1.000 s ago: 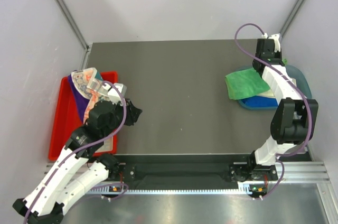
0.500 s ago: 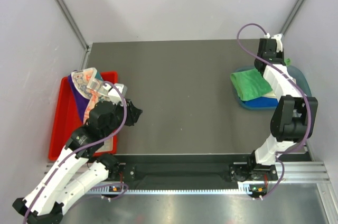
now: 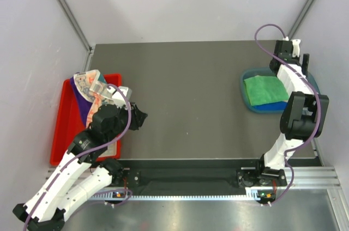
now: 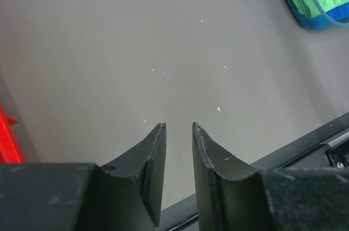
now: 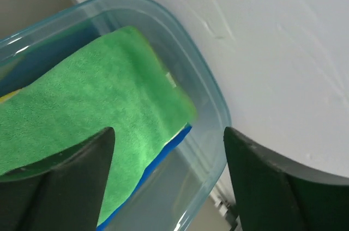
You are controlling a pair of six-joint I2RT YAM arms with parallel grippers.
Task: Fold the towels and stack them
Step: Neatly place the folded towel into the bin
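Your R gripper (image 5: 169, 133) is released: fingers (image 5: 71, 176) spread wide, nothing btwn them. It hangs over the far-right corner of the translucent blue bin (image 3: 256, 72), close to the white side wall. As far as the R wrist cam shows, it touches neither bin nor cloth. The R arm is stretched out along the right edge of the surface (image 3: 185, 84).

The green towel (image 3: 265, 89) lies in the bin as a flat, tidy rectangle, topmost of what's in there. Under it a royal blue towel (image 5: 170, 143) shows as a thin strip at the edge. In the top view, the blue at the near side of the bin is that towel, not bin wall.

Your L gripper (image 4: 179, 126) is empty too: jaws only a narrow gap apart, nothing in the gap. Its tips hover above bare surface, just right of the red tray (image 3: 62, 133).

At the tray's far end there's a purple towel (image 3: 79, 105) w/ a white towel w/ orange print (image 3: 92, 84) bunched on top. Both are crumpled, not folded. They sit just beyond the L arm's wrist, and the L gripper isn't touching them. The tray and the bin are well apart, at opposite sides of the surface.
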